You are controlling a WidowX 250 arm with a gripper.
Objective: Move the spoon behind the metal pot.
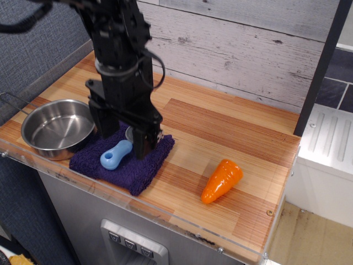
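Observation:
The spoon [115, 154] lies on a dark purple towel [127, 165]; its light-blue handle shows, and its grey bowl is mostly hidden behind my gripper. My gripper [122, 139] is open and lowered over the spoon, one finger [103, 126] at the left of it and the other [143, 144] at the right. The metal pot [58, 127] stands empty at the front left of the table, just left of the towel, its wire handle pointing left.
An orange toy carrot [222, 180] lies at the front right. A wooden plank wall [248, 49] runs along the back. A clear plastic lip [138, 207] edges the table's front. A dark post [320, 66] stands at the right.

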